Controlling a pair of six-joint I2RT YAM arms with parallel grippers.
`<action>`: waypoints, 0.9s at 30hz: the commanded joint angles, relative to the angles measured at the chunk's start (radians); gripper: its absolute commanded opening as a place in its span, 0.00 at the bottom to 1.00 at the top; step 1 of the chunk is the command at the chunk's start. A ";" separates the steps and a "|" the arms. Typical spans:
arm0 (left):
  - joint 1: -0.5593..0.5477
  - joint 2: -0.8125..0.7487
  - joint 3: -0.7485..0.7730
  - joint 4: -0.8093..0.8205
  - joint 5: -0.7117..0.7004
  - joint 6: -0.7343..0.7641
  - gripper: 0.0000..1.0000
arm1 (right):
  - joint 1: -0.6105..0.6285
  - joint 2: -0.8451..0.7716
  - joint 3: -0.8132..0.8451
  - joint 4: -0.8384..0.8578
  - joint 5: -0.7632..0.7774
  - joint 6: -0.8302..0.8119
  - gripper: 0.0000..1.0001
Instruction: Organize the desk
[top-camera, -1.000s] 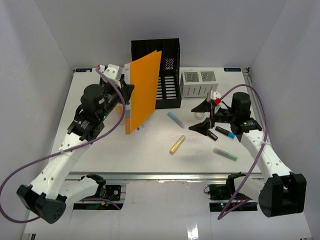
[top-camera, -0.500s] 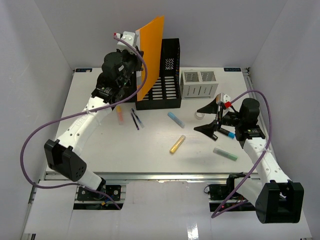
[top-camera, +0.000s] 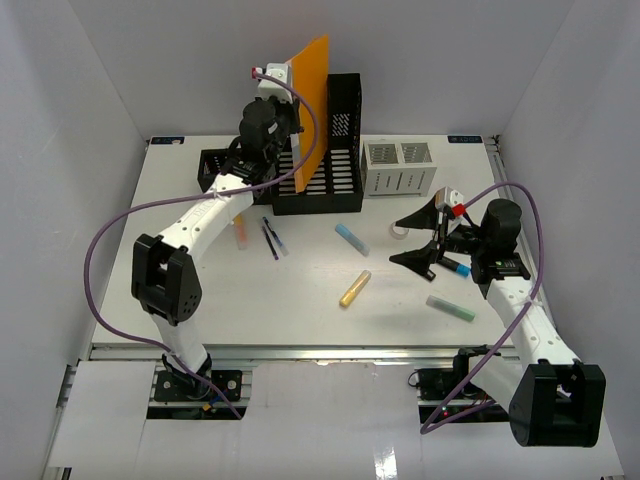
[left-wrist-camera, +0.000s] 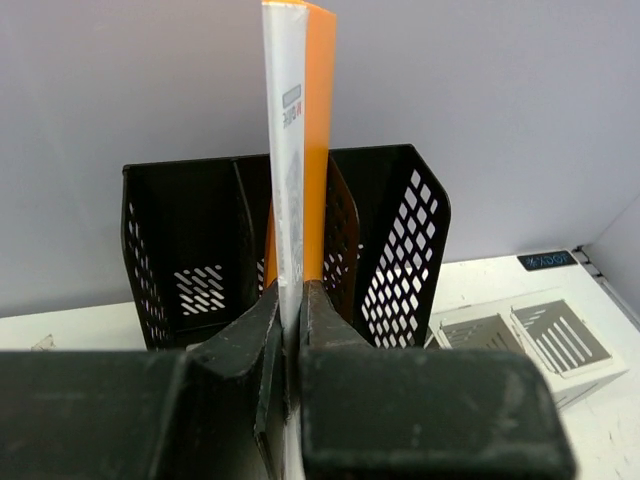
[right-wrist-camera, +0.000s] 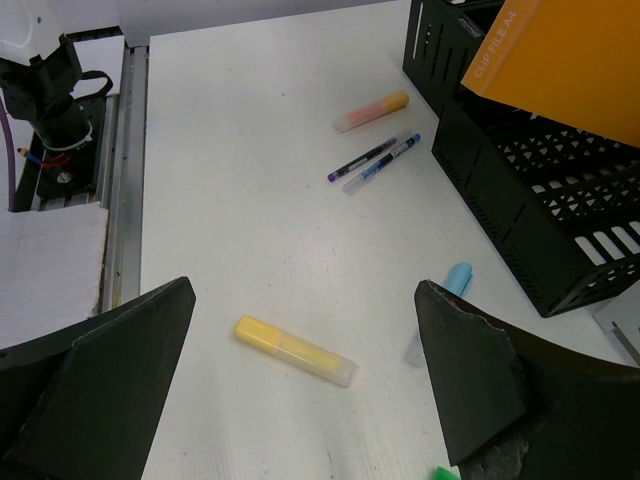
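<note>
My left gripper (top-camera: 293, 125) (left-wrist-camera: 293, 292) is shut on the white spine edge of an upright orange clip file (top-camera: 312, 95) (left-wrist-camera: 320, 150). It holds the file over a slot of the black file rack (top-camera: 330, 185) (left-wrist-camera: 400, 240) at the back of the white desk (top-camera: 200, 290). My right gripper (top-camera: 405, 240) (right-wrist-camera: 303, 288) hangs open above the desk with nothing between its fingers. A yellow highlighter (top-camera: 355, 288) (right-wrist-camera: 295, 350) lies below it, and a blue highlighter (top-camera: 351, 239) (right-wrist-camera: 455, 280) by its right finger.
A pink-orange highlighter (top-camera: 239, 232) (right-wrist-camera: 372, 111) and two pens (top-camera: 272, 238) (right-wrist-camera: 375, 160) lie left of the rack. A green highlighter (top-camera: 450, 307) and a black marker (top-camera: 452, 266) lie at the right. A white mesh organizer (top-camera: 398, 167) stands beside the rack. A metal rail (top-camera: 320, 352) runs along the near edge.
My left arm has carried the orange file from the left middle of the desk backward to the black rack. The right gripper has stayed open and shifted slightly right.
</note>
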 joint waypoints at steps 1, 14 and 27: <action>0.003 -0.041 -0.075 0.203 -0.047 -0.043 0.00 | -0.006 -0.010 -0.005 0.050 -0.020 0.016 0.98; -0.123 -0.143 -0.331 0.398 -0.185 0.104 0.00 | -0.008 -0.004 -0.013 0.068 -0.029 0.027 0.98; -0.277 0.009 -0.184 0.531 -0.372 0.472 0.00 | -0.022 0.014 -0.031 0.095 -0.030 0.039 0.97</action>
